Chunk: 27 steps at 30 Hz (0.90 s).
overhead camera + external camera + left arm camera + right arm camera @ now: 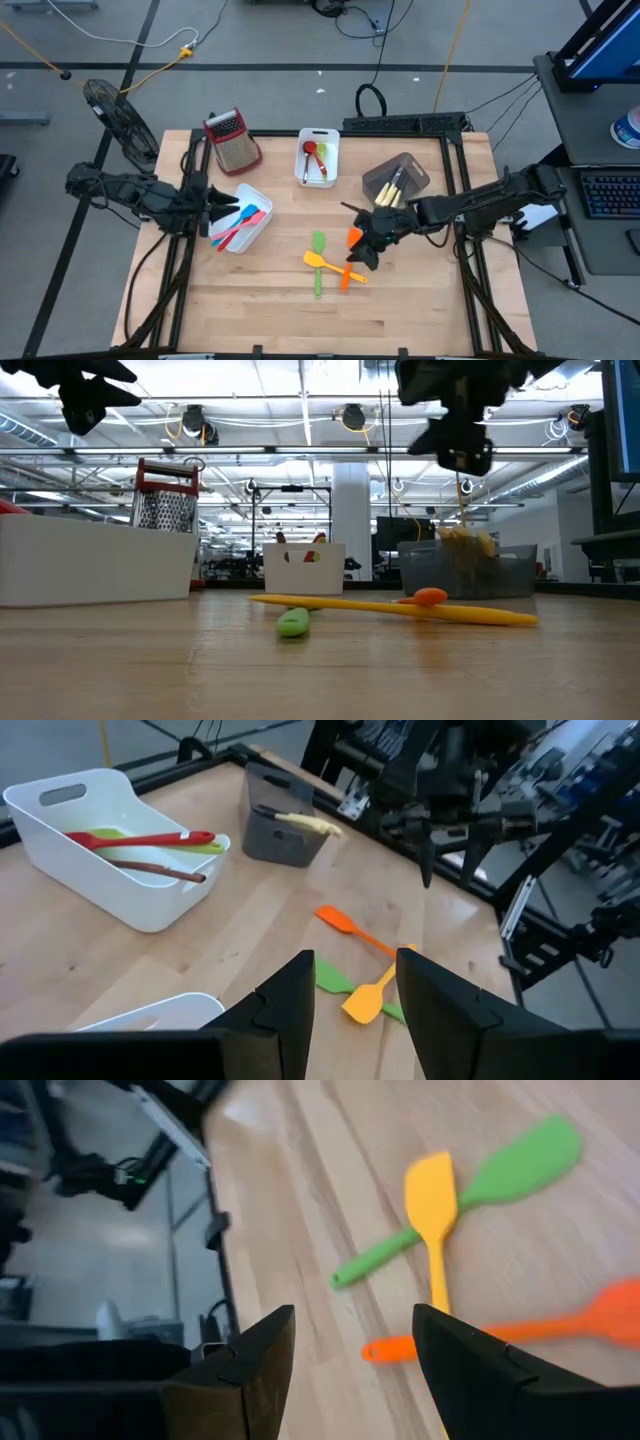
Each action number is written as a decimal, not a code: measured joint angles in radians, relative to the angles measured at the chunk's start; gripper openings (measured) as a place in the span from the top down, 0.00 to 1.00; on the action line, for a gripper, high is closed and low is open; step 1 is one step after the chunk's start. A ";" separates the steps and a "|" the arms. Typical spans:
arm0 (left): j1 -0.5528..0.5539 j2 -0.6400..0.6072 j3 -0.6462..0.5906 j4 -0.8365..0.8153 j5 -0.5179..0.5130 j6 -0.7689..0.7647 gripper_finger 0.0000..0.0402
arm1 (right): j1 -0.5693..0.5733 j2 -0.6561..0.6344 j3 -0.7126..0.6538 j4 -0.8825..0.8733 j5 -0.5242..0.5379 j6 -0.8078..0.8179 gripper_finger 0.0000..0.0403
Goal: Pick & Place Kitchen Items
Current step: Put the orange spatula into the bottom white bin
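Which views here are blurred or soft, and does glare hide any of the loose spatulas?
Right wrist view: motion-smeared, though the yellow spatula, green spatula and orange spatula stay readable. Low view: the nearest tabletop is soft, and the ceiling lights are bright behind the bins. High and left wrist views: evenly lit, with no glare on the spatulas.
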 joint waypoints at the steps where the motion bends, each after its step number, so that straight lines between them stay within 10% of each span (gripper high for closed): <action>1: 0.000 -0.014 -0.006 0.002 0.000 0.001 0.63 | 0.011 0.000 0.008 -0.026 0.010 0.024 0.51; 27: 0.000 -0.071 -0.056 0.000 0.022 0.048 0.63 | -0.005 0.197 0.068 -0.225 0.013 0.592 0.51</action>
